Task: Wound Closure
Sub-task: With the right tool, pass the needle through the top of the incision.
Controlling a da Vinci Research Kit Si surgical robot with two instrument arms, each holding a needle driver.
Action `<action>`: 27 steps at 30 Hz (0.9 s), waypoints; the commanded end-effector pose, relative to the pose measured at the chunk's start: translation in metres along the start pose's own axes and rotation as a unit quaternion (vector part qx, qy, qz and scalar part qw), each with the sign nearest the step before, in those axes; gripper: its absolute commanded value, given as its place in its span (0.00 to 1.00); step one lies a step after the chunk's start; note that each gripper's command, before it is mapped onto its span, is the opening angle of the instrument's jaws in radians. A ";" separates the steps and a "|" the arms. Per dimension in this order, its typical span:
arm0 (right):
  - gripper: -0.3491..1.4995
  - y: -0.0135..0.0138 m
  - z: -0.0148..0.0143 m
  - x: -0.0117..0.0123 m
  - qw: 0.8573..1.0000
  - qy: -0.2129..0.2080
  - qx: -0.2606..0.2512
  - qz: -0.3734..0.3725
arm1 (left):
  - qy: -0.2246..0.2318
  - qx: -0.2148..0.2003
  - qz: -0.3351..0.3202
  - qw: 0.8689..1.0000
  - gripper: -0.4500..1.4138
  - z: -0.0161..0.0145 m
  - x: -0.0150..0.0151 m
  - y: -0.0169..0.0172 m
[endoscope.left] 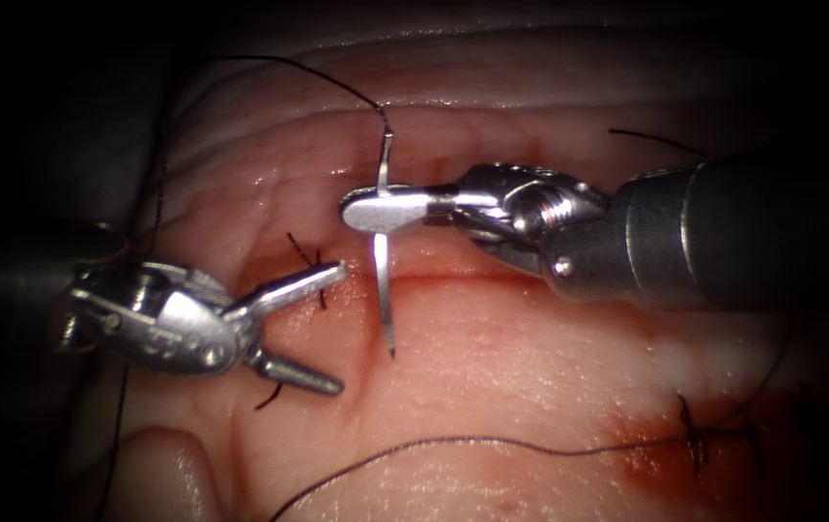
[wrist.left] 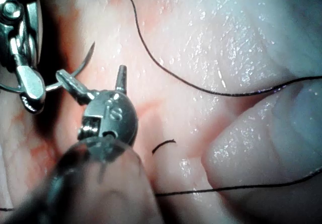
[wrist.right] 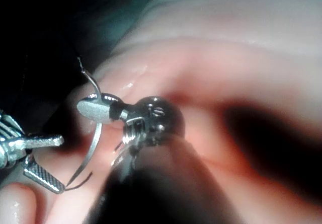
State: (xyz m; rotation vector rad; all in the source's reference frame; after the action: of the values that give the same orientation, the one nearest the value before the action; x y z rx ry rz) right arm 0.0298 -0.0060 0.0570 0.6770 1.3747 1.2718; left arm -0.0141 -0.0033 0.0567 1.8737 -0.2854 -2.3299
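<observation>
Steel needle [endoscope.left: 383, 253] stands free of the tissue [endoscope.left: 530, 358], crossing the cut [endoscope.left: 453, 278], clenched near its middle by the right tool [endoscope.left: 383, 210]. Its point hangs just past the cut's near edge; thread [endoscope.left: 318, 77] leaves its far end. The left tool [endoscope.left: 323, 329] sits left of the needle, jaws spread, holding nothing, beside a stitch [endoscope.left: 306, 259]. Red fluid [endoscope.left: 666, 454] surrounds another stitch further right of the needle.

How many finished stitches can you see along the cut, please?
2: one stitch by the left tool's open jaws, another stitch lower right on the tissue. Others may be hidden.
</observation>
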 end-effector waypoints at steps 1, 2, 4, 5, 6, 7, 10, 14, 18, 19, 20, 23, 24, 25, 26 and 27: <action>0.00 0.0010 0.0007 -0.0004 1.000 0.005 -0.016 -0.022 | 0.006 -0.003 -0.018 1.000 0.36 0.0007 -0.0006 0.0001; 0.00 0.0013 0.0008 -0.0003 0.999 0.006 -0.026 -0.040 | 0.007 -0.002 -0.030 1.000 0.35 0.0008 -0.0009 0.0001; 0.00 0.0019 0.0008 -0.0001 0.996 0.012 -0.046 -0.076 | -0.008 0.006 -0.048 0.999 0.31 0.0009 -0.0014 -0.0002; 0.00 0.0022 0.0008 0.0001 0.994 0.012 -0.048 -0.098 | -0.016 0.010 -0.061 0.998 0.27 0.0009 -0.0017 -0.0003; 0.00 0.0025 0.0008 0.0002 0.992 0.010 -0.039 -0.122 | -0.026 0.016 -0.079 0.996 0.24 0.0009 -0.0021 -0.0004; 0.00 0.0029 0.0008 0.0004 0.989 0.008 -0.027 -0.147 | -0.035 0.022 -0.097 0.994 0.21 0.0009 -0.0024 -0.0004; 0.00 0.0039 0.0007 0.0008 0.980 0.017 -0.024 -0.199 | -0.071 0.050 -0.162 0.983 0.09 0.0010 -0.0034 0.0000; 0.00 0.0049 0.0008 0.0009 0.960 0.010 -0.030 -0.277 | -0.097 0.073 -0.198 0.973 0.06 0.0012 -0.0049 0.0008; 0.00 0.0056 0.0009 0.0008 0.951 0.008 -0.027 -0.308 | -0.120 0.082 -0.220 0.965 0.04 0.0014 -0.0063 0.0016; 0.00 0.0058 0.0010 0.0008 0.949 0.008 -0.025 -0.314 | -0.128 0.082 -0.225 0.963 0.04 0.0015 -0.0066 0.0019; 0.00 0.0059 0.0010 0.0007 0.946 0.009 -0.022 -0.324 | -0.134 0.082 -0.227 0.961 0.03 0.0016 -0.0069 0.0020; 0.00 0.0062 0.0015 0.0004 0.931 0.012 -0.006 -0.366 | -0.150 0.087 -0.229 0.958 0.03 0.0021 -0.0077 0.0023; 0.00 0.0063 0.0018 0.0004 0.927 0.010 -0.003 -0.375 | -0.154 0.089 -0.228 0.957 0.05 0.0022 -0.0080 0.0024; 0.00 0.0064 0.0019 0.0004 0.925 0.011 0.000 -0.380 | -0.160 0.090 -0.228 0.956 0.06 0.0024 -0.0083 0.0025; 0.00 0.0065 0.0020 0.0004 0.921 0.011 0.000 -0.389 | -0.167 0.090 -0.227 0.955 0.06 0.0026 -0.0087 0.0028; 0.00 0.0066 0.0022 0.0004 0.917 0.012 0.000 -0.400 | -0.174 0.089 -0.226 0.954 0.07 0.0027 -0.0090 0.0029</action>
State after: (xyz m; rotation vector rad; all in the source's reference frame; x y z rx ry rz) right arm 0.0294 -0.0034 0.0627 0.0458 1.4470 0.6121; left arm -0.0144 -0.0039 0.0665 1.7070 -0.1086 -3.0589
